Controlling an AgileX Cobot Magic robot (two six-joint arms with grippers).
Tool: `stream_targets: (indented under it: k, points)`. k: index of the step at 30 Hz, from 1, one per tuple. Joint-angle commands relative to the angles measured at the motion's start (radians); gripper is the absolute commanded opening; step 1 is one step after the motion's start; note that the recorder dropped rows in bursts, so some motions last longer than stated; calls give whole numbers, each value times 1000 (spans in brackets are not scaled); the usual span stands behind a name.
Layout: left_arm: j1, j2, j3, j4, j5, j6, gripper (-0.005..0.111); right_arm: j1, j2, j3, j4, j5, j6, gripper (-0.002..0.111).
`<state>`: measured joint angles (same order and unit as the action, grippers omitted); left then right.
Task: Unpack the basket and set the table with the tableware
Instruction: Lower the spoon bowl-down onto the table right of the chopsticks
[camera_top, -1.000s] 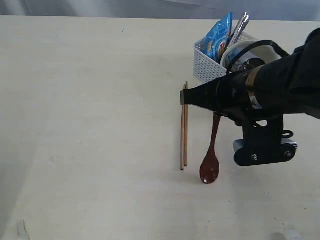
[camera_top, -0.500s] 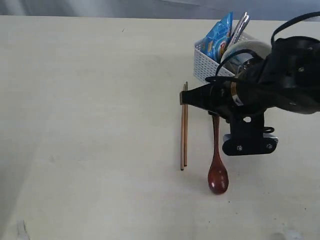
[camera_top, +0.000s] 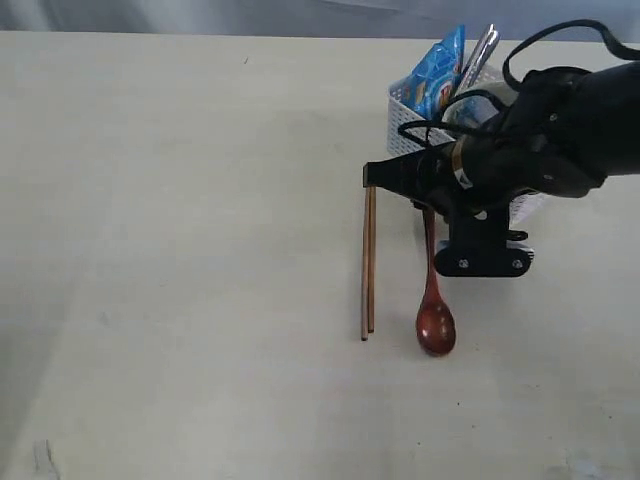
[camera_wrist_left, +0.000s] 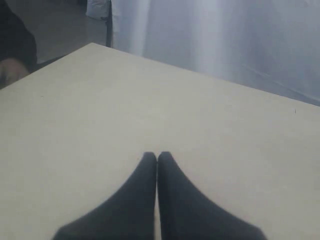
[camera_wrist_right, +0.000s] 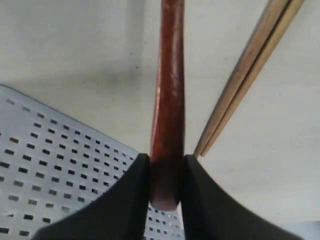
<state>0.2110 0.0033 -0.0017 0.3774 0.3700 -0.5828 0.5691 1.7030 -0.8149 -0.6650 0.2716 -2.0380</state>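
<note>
Done: chopsticks (camera_top: 368, 262) laid on table (camera_top: 200, 200). In hand: spoon (camera_top: 433, 300) at their 3 o'clock, handle pinched by right gripper (camera_wrist_right: 166, 161), release pending. Idle left gripper (camera_wrist_left: 157, 159) pressed together, empty. To do: basket (camera_top: 408, 130) at spoon's 12 o'clock holds steel cutlery (camera_top: 480, 55).

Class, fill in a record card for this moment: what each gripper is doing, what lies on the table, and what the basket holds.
left gripper: fingers shut, holding nothing, above bare table
right gripper: fingers closed on the handle end of the wooden spoon
chopsticks: a pair, lying side by side on the table
spoon placement: to the right of the chopsticks in the exterior view, roughly parallel, not touching them
basket: white, perforated, behind the right arm
basket contents seen: blue snack bag, steel cutlery; the rest is hidden by the arm
</note>
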Motion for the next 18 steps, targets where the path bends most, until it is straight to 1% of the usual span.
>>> stream_targets:
  k: [1,7,12,18]
  points:
    - [-5,-3,2,3,-4,3,0,-8,31,-31,-7,-11,2,0]
    - [-5,-3,2,3,-4,3,0,-8,79,-34,-7,-58,2,0]
    - [-5,-3,2,3,-4,3,0,-8,116,-34,-7,-62,4,0]
    - [-5,-3,2,3,-4,3,0,-8,126,-51,-7,-62,68,0]
